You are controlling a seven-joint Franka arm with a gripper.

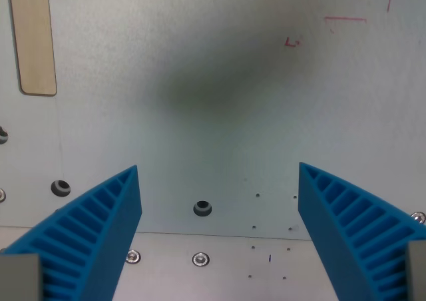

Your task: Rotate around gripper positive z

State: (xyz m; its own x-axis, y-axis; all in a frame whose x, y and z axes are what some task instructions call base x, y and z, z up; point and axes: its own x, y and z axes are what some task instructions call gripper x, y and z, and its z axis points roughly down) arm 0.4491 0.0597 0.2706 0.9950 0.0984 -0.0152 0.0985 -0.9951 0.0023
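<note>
My gripper (218,178) hangs over a pale grey-white tabletop (219,134), seen from above in the wrist view. Its two blue ribbed fingers (100,224) rise from the lower corners, one at the wrist view's left and one at the wrist view's right, and stand wide apart. Nothing is between them. A soft dark shadow lies on the table ahead of the fingertips.
A light wooden strip (32,38) with a rounded end lies at the upper left. Round holes (202,208) and small screws (200,259) dot the plate near a seam low in the picture. Faint red marks (291,42) sit at the upper right.
</note>
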